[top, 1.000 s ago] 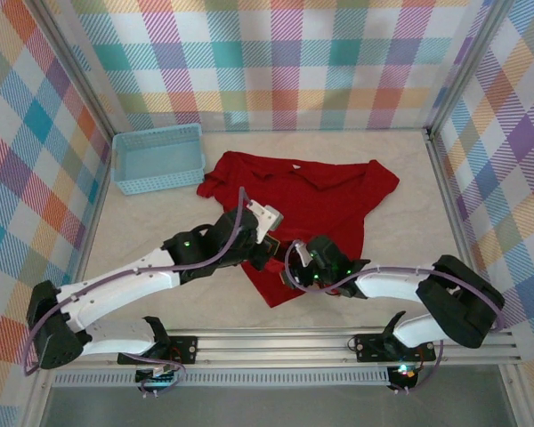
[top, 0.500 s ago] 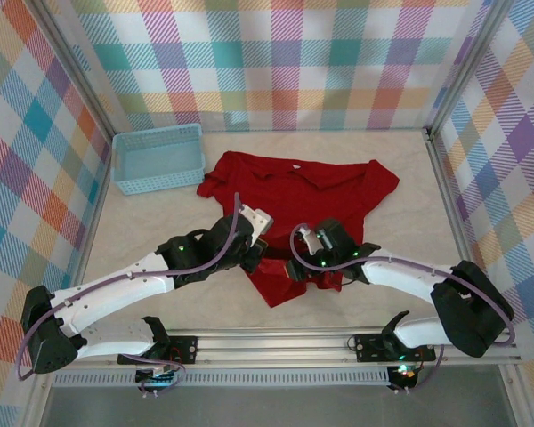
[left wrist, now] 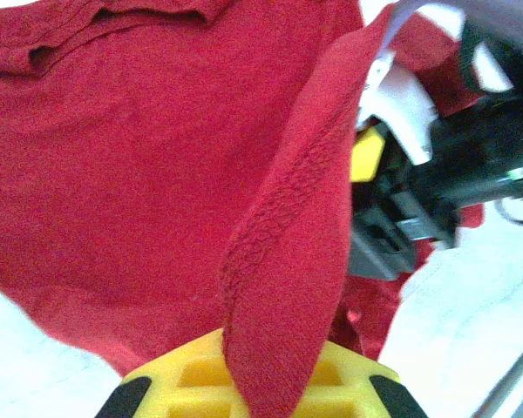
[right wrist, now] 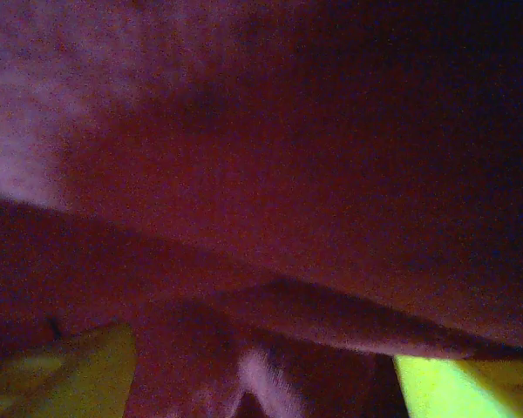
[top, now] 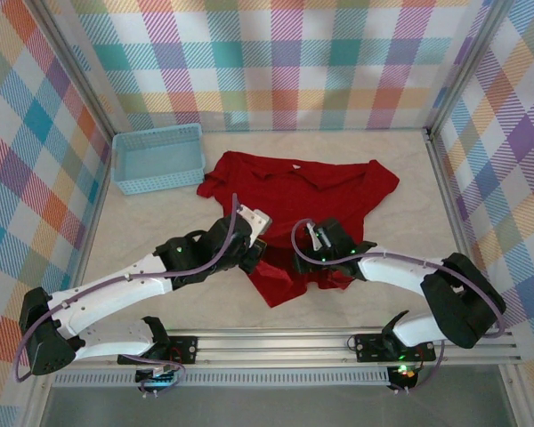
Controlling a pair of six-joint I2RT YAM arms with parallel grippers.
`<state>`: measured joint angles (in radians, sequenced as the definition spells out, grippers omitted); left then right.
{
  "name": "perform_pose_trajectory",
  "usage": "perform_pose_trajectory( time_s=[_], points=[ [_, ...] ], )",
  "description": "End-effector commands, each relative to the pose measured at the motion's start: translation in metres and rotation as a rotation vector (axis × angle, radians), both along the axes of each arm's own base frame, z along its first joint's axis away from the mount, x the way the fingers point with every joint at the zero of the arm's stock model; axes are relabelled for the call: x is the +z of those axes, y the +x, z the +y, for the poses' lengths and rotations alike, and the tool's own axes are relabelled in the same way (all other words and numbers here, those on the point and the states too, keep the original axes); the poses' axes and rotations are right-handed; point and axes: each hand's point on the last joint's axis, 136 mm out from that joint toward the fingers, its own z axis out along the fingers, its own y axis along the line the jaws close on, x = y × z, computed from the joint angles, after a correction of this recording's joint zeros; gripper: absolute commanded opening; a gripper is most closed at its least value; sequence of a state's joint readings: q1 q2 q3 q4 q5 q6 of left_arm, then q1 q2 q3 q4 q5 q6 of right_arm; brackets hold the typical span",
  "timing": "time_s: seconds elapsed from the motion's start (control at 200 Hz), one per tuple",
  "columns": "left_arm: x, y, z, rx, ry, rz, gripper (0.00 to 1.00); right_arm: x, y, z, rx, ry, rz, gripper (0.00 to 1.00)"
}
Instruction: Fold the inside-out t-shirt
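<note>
On the tabletop [top: 142, 222], the inside-out t-shirt [top: 320, 191] lay crumpled. Left pincer [top: 258, 258] clamped a raised hem fold, seemingly tensioning it for the right pincer [right wrist: 261, 374], whose fingers stood spread over cloth, gripping nothing.

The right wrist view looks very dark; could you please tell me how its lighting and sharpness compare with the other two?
Right wrist: dim and blurred, the t-shirt close over the lens. Left wrist: bright, cloth weave sharp up close. Top external: evenly lit, crisp.
</note>
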<state>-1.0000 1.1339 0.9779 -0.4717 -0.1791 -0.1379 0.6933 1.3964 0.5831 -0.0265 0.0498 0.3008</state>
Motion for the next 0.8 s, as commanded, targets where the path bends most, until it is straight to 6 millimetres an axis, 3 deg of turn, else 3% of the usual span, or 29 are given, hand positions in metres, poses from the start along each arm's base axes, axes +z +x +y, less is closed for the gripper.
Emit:
perform_pose_trajectory(
  time_s=[0.0,0.275,0.485,0.685,0.795],
  points=[
    [0.050,-0.006,-0.023,-0.048,-0.164,-0.003,0.00,0.026,0.026,0.020,-0.028,0.048,-0.162,0.77],
    [0.100,0.012,-0.054,-0.024,-0.241,0.003,0.00,0.060,0.031,0.058,0.010,0.155,-0.482,0.71],
    [0.140,0.018,-0.072,-0.050,-0.300,-0.025,0.00,0.079,0.043,0.063,-0.009,0.167,-0.575,0.70],
    [0.131,0.033,-0.067,0.011,-0.212,-0.043,0.00,0.121,0.022,0.076,0.090,0.225,-0.589,0.70],
    [0.129,0.043,-0.061,0.053,-0.176,-0.042,0.00,0.123,0.005,0.086,0.148,0.222,-0.565,0.70]
  ],
)
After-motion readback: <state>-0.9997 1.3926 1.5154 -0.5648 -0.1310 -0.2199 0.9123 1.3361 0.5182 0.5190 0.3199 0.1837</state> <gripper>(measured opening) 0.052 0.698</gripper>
